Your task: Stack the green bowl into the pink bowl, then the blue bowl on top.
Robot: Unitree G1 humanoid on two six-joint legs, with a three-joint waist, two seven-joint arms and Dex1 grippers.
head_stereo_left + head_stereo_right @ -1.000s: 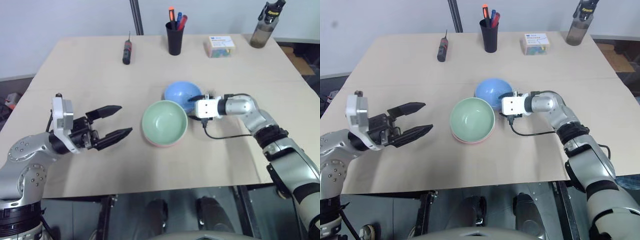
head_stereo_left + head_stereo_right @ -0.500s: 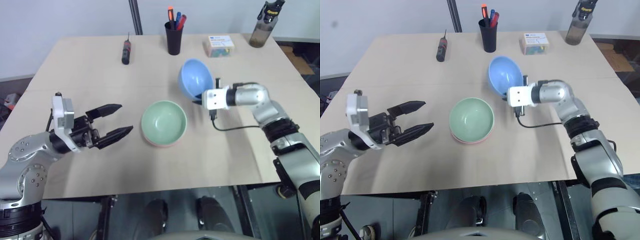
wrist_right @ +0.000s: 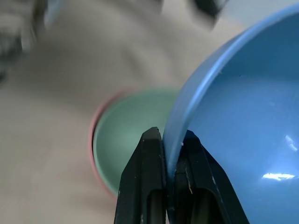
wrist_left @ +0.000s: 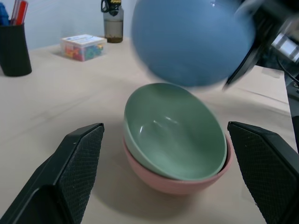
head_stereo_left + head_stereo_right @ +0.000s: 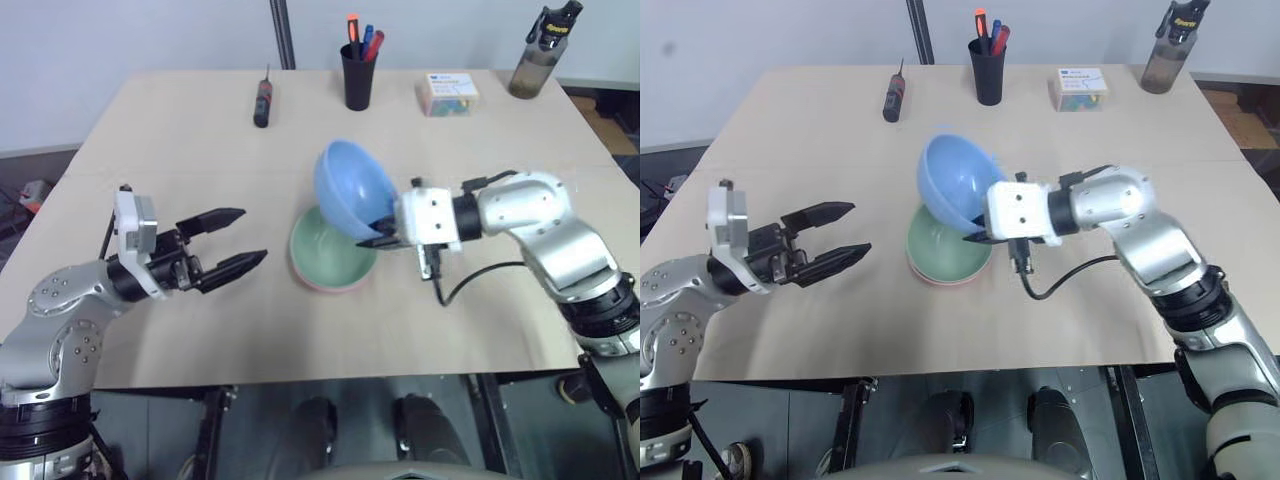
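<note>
The green bowl (image 5: pixel 322 258) sits nested in the pink bowl (image 4: pixel 180 183) at the table's middle; only the pink rim shows beneath it. The blue bowl (image 5: pixel 350 188) hangs tilted in the air just above the back right of that pair. My right gripper (image 5: pixel 378 234) is shut on its rim, and in the right wrist view both fingers (image 3: pixel 150 154) pinch the blue bowl's edge (image 3: pixel 243 107) with the green bowl (image 3: pixel 126 140) below. To the left of the bowls, my left gripper (image 5: pixel 250 236) hovers open and level, pointing at them with nothing between its fingers.
Along the table's far edge lie a screwdriver (image 5: pixel 262 102), a black cup of pens (image 5: pixel 358 78), a small box of coloured bits (image 5: pixel 448 93) and a dark bottle (image 5: pixel 545 52). Bare tabletop (image 5: pixel 180 160) surrounds the bowls.
My right gripper closed on the blue bowl's rim, lifted it off the table behind the green bowl and swung it nearer and left, over the stacked pair. The left arm stayed put.
</note>
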